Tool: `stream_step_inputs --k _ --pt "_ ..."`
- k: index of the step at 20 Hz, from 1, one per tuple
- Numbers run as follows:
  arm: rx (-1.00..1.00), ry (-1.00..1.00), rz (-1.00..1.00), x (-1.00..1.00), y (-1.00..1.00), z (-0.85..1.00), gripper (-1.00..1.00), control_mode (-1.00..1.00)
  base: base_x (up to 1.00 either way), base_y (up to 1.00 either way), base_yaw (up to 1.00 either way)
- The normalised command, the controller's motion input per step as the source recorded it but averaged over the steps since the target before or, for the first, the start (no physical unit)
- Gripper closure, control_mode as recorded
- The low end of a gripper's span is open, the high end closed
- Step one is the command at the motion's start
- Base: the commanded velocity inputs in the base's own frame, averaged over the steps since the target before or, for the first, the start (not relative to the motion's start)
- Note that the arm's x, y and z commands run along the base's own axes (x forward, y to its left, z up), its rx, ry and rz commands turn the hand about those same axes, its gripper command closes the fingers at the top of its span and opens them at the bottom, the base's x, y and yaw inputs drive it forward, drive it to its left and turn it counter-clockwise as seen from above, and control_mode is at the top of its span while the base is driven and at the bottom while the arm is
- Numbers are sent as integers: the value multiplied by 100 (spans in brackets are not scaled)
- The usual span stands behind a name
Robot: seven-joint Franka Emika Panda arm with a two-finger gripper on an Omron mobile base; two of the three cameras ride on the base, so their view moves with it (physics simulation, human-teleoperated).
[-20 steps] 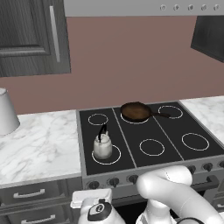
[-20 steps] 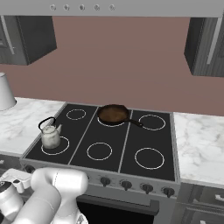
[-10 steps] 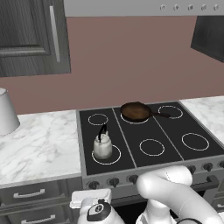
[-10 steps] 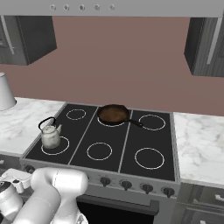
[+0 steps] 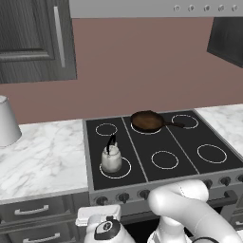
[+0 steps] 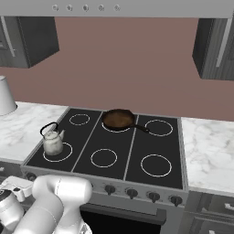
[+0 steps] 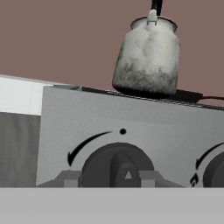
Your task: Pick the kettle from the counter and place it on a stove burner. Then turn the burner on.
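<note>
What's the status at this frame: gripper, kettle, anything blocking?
Gripper at the leftmost stove knob, fingers flanking it; grip unconfirmed. Kettle upright on the front-left stove burner, ring dark. Frying pan on a rear burner, clear of the work.

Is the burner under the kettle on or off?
Off, by the look of it: the burner ring around the kettle encloses plain black glass, with no red glow.

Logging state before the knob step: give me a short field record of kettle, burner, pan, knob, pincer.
kettle: upright on the front-left burner ring
burner: disc black, no glow
pan: brown, on the rear-middle ring, handle pointing right
knob: dark, front panel below the kettle, centred in the hand view
pincer: fingertips either side of the knob; contact cannot be told
counter: marble, left of the stove
</note>
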Motion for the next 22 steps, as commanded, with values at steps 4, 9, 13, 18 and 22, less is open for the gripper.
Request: stream_step_inputs --k 4,9,13,18,22 --pt "-11 7 10 0 10 -4 100 -100 0 0 0" --pt "-42 25 42 0 27 -41 100 -100 0 0 0" --pt "-51 38 53 0 21 -68 100 -100 0 0 0" --pt "-53 43 57 0 8 -88 100 -100 0 0 0" --pt "-52 47 57 0 3 -96 100 -100 0 0 0"
